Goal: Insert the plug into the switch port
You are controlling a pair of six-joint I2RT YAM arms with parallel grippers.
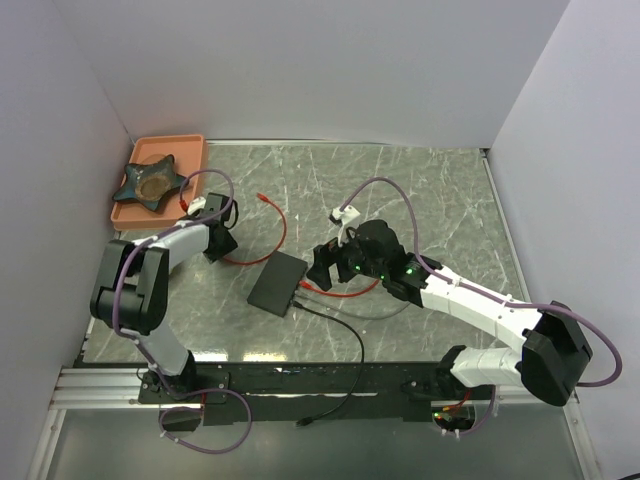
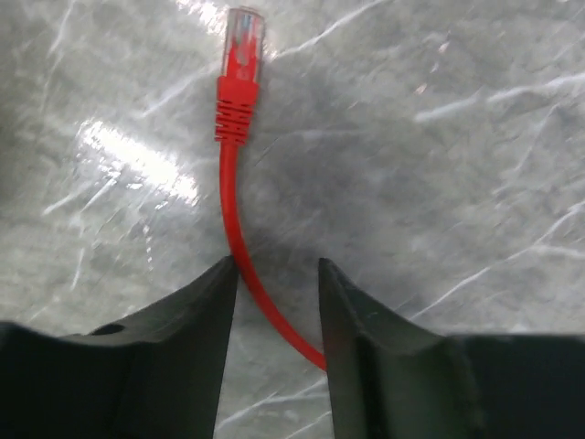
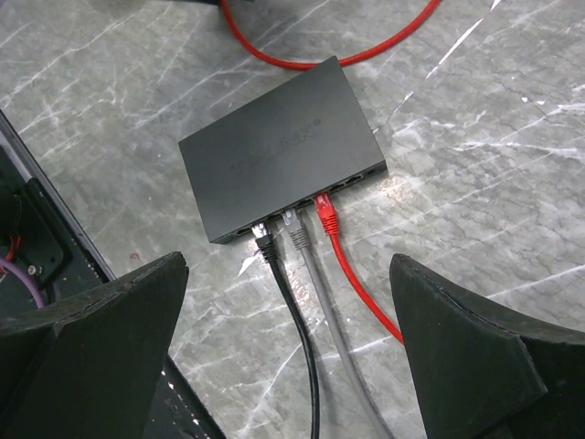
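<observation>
**Q:** So, which step is in hand?

**A:** Picking up the plug, I judge. Nearest, the black switch [image 1: 278, 283] lies flat. Three cables [image 3: 315, 283] sit in its sockets, with a free switch port [image 3: 361, 176] beside them. The right gripper [image 3: 288, 265] hovers over that port side, jaws spread wide, holding nothing. Beyond the switch, to its left, the left gripper [image 2: 277, 265] straddles the red cable [image 2: 228, 201], fingers apart and not pinching it.

**Q:** And the plug?

**A:** Farthest from the switch, the plug [image 2: 243, 41] lies flat on the table [image 1: 430, 200]. Its long axis runs along the surface and its clear tip points away from the switch. The next move calls for clamping the cable, lifting it, then turning the tip toward the port.
</observation>
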